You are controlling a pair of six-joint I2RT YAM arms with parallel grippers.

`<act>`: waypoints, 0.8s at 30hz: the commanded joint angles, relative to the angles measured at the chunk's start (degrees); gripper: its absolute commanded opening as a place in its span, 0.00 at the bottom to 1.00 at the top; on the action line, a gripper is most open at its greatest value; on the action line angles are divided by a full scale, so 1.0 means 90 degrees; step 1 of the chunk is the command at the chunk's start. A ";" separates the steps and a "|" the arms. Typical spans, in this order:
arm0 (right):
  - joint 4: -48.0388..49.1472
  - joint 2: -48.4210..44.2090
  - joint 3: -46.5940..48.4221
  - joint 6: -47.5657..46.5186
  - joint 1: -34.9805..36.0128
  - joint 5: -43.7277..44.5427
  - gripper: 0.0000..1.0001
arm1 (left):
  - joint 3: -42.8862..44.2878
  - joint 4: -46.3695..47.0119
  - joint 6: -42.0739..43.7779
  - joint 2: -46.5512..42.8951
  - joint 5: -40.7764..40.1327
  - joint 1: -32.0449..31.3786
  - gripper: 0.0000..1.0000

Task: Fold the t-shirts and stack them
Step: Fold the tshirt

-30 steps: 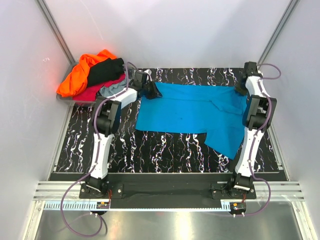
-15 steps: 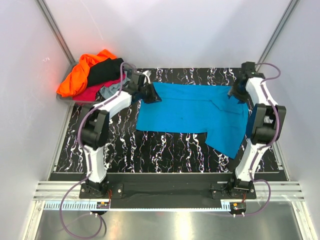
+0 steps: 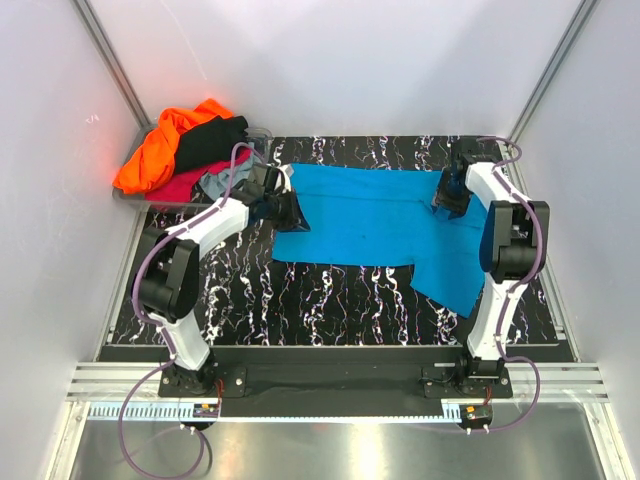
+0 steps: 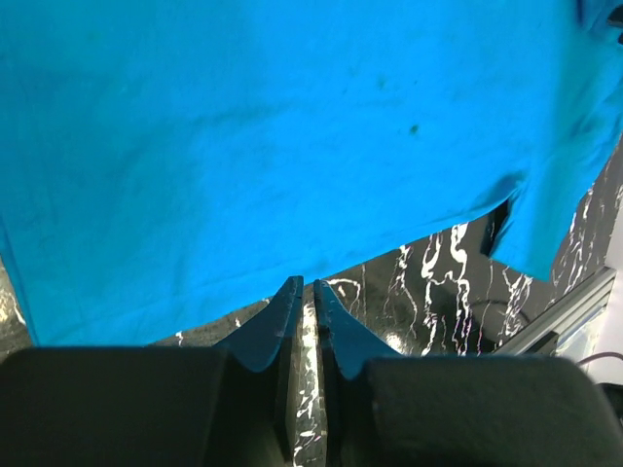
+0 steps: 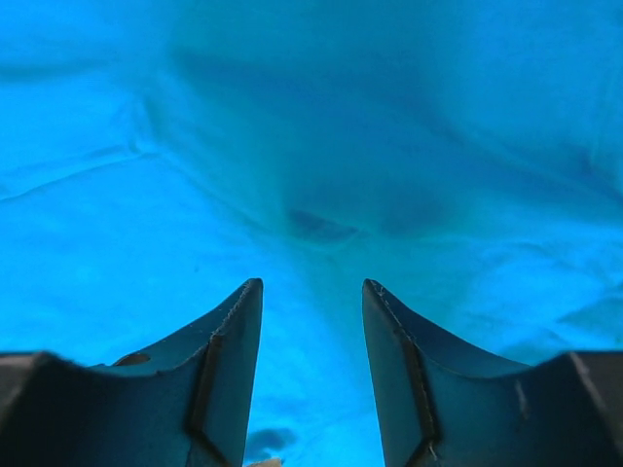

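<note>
The blue t-shirt (image 3: 370, 215) lies partly folded across the far half of the table (image 3: 330, 300). The other shirts (image 3: 185, 150) sit heaped at the far left corner.

In the last second, the left fingers (image 4: 302, 284) moved nearer along the shirt's left edge. They are almost closed, tips raised above the shirt, and hold nothing. The right fingers (image 5: 311, 284) came in from the far right corner. They now hover spread apart over the right shoulder area, holding nothing.

Folding is under way, with the shirt's far side already folded over. No brand, label or writing is readable.
</note>
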 commanded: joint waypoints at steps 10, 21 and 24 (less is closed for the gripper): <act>0.0111 0.0661 0.0715 -0.0181 0.0020 0.0381 0.40 | -0.0025 -0.0023 0.0295 -0.0313 0.0210 0.0093 0.11; 0.0091 0.1179 0.1535 -0.0415 0.0030 0.0918 0.09 | -0.0074 -0.0052 0.0344 -0.0332 0.0317 0.0269 0.10; 0.0091 0.1325 0.1935 -0.0542 0.0030 0.1084 0.04 | -0.0103 -0.0062 0.0383 -0.0352 0.0327 0.0298 0.09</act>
